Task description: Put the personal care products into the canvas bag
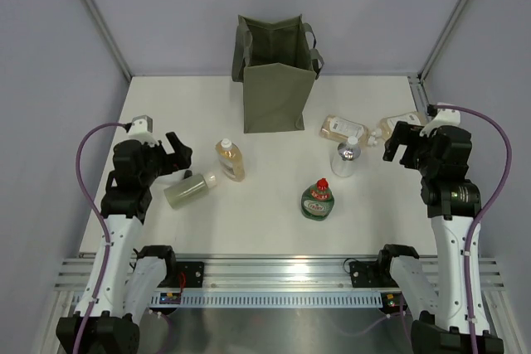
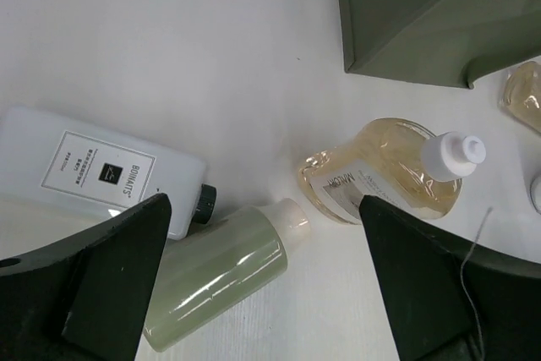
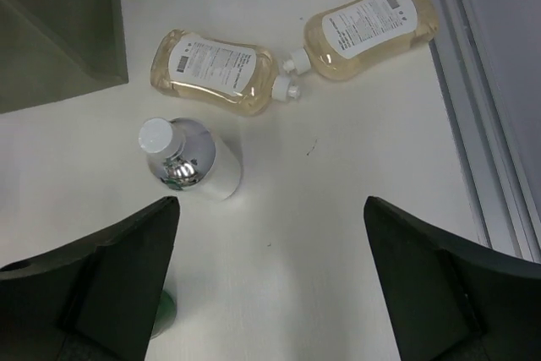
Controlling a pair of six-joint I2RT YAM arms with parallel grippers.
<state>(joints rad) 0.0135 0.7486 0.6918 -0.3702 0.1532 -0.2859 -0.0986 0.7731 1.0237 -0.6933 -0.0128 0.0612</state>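
1. The pale green bottle (image 2: 220, 281) lies on its side directly under the left gripper (image 2: 262, 209), between the two fingers. It is judged light, stiff and smooth, and it is likely to roll. It would best be taken across the middle of its body, not at the cap.
2. The amber bottle (image 2: 385, 171) stands upright just ahead, toward the right-hand finger. It is filled with liquid, so it is judged heavier, and its flattened sides should be pinched.
3. A white labelled bottle (image 2: 93, 166) lies by the other finger, just beside the pale green one.
4. The silver bottle (image 3: 190, 162) lies ahead of the right gripper (image 3: 270, 205), toward its left finger. It is glossy and round, so slipping is to be expected.
5. Two clear bottles of amber liquid lie further ahead with their caps almost meeting. They are judged firm, so a hold across the body is advised.
6. The round dark-green bottle (image 1: 319, 198) lies between the two grippers, apart from both.
7. The canvas bag (image 1: 278, 72) stands upright beyond both grippers with its mouth open. Its fabric walls may give if nudged.
8. Both grippers are spread wide. Nothing is held or touched.
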